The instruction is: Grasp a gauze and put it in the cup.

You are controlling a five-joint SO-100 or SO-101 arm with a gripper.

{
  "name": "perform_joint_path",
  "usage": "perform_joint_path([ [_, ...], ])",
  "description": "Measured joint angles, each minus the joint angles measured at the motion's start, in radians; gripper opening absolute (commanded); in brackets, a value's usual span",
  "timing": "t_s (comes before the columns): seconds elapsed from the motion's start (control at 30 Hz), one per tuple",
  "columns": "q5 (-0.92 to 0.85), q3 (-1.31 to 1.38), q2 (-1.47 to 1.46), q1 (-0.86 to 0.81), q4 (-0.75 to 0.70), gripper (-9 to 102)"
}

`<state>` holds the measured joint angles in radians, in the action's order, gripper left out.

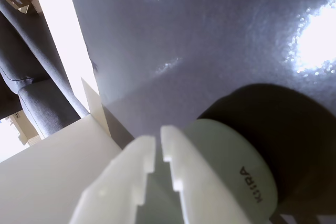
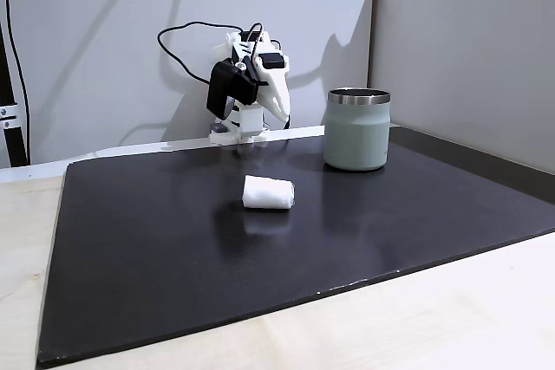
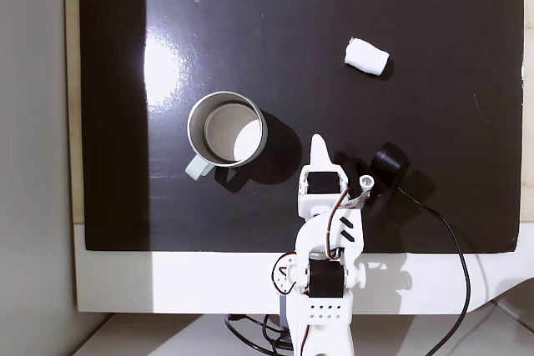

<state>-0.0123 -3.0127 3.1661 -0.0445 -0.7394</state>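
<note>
While the black glossy mat (image 2: 260, 266) is covering most of the pale wooden table (image 2: 451, 318), the white plastic arm (image 3: 321, 264) is sitting folded at the mat's back edge in both fixed views. Standing upright on the mat just beside the arm is the pale sage-green cylindrical cup (image 2: 356, 130) with a steel rim. The gripper (image 1: 158, 145) is showing its jaws nearly together, holding nothing, in the wrist view. The small white gauze roll (image 2: 268, 192) is lying on its side mid-mat, well apart from both.

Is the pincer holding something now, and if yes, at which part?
Nothing is held. The pincer is folded back near the arm's base, while the gauze lies untouched on the mat.
</note>
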Motion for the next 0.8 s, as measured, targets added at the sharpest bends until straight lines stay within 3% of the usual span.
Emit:
perform_joint_path([
  [0.8,0.023,0.000,0.000,-0.020,0.000,0],
])
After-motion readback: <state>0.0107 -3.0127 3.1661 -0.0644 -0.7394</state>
